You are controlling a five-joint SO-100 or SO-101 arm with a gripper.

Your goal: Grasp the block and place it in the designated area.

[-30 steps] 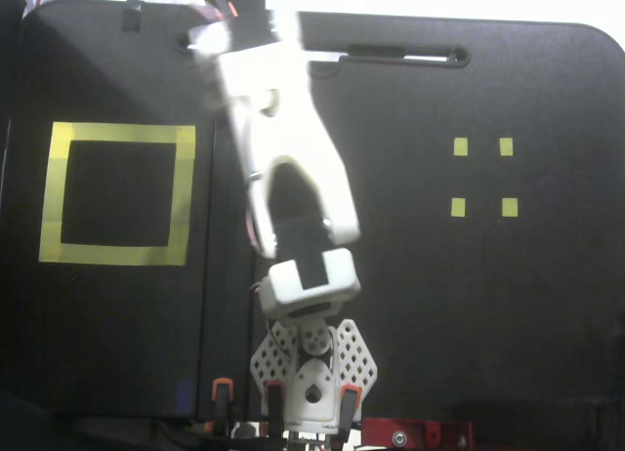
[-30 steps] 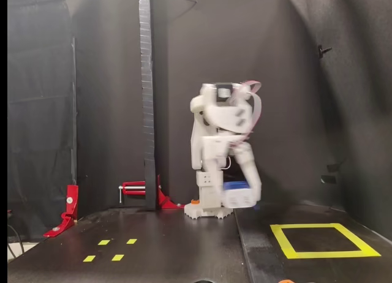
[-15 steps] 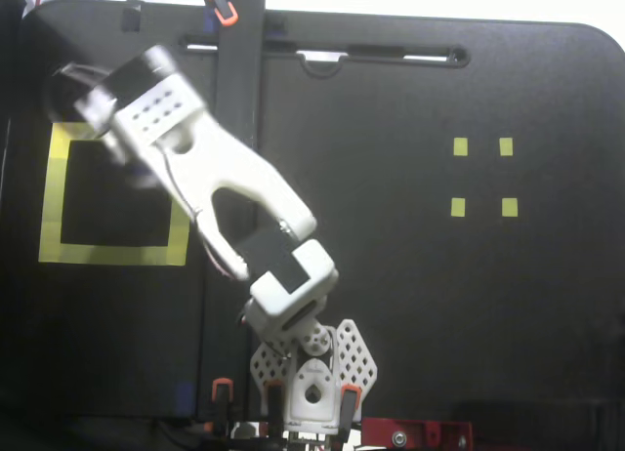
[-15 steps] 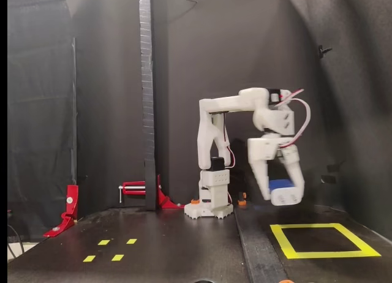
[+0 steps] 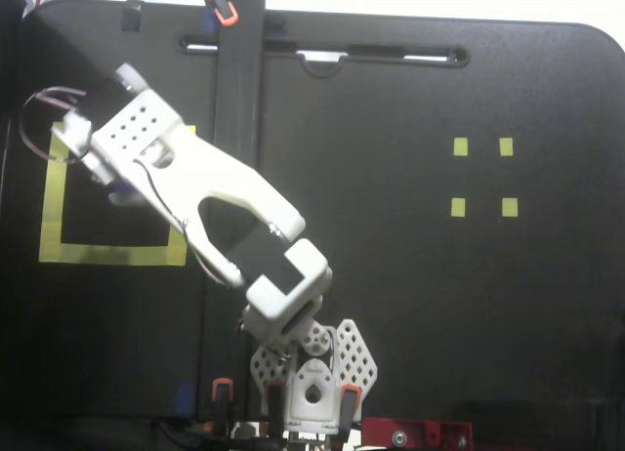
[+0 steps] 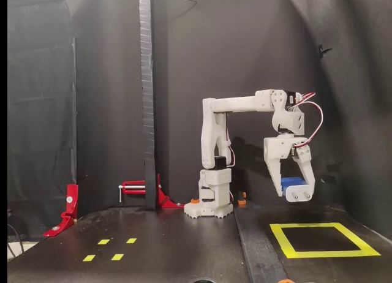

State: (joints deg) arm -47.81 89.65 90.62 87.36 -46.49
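The gripper (image 6: pixel 294 190) hangs clamped on the blue block (image 6: pixel 292 182), well above the yellow-taped designated area (image 6: pixel 321 240) on the desk (image 6: pixel 171 246), so releasing from this height risks the block bouncing or rolling past the tape.

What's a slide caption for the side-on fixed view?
Arm's fingers hold the blue block above the yellow square.
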